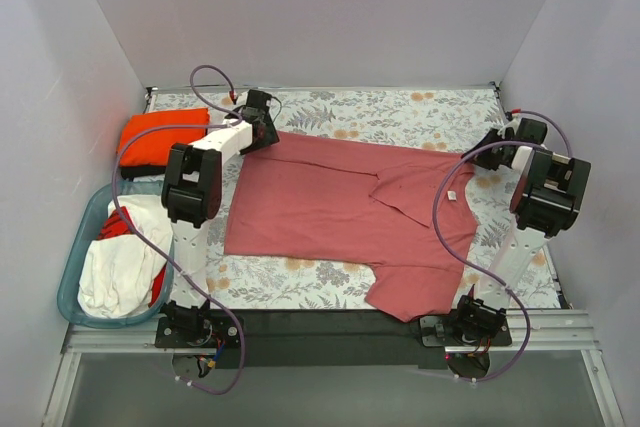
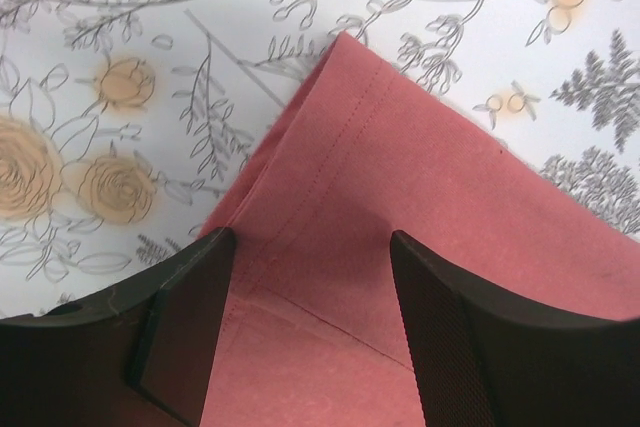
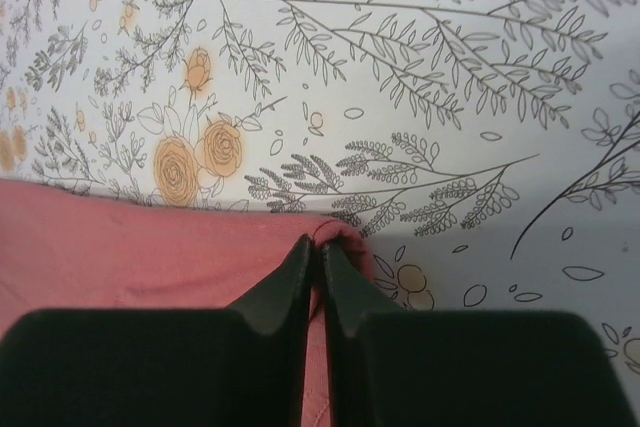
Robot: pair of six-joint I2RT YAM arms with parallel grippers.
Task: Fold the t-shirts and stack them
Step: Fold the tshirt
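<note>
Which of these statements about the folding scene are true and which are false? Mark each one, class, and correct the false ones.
1. The rose-red t-shirt lies spread out on the floral table cover. True.
2. The left gripper is clamped shut. False: its jaws stand open over a corner of the rose-red t-shirt.
3. The right gripper is closed on that shirt's edge. True.
4. The orange t-shirt lies on top of the rose-red one. False: it lies apart from it, at the table's far left corner.
5. The blue bin holds nothing. False: white cloth lies in it.
</note>
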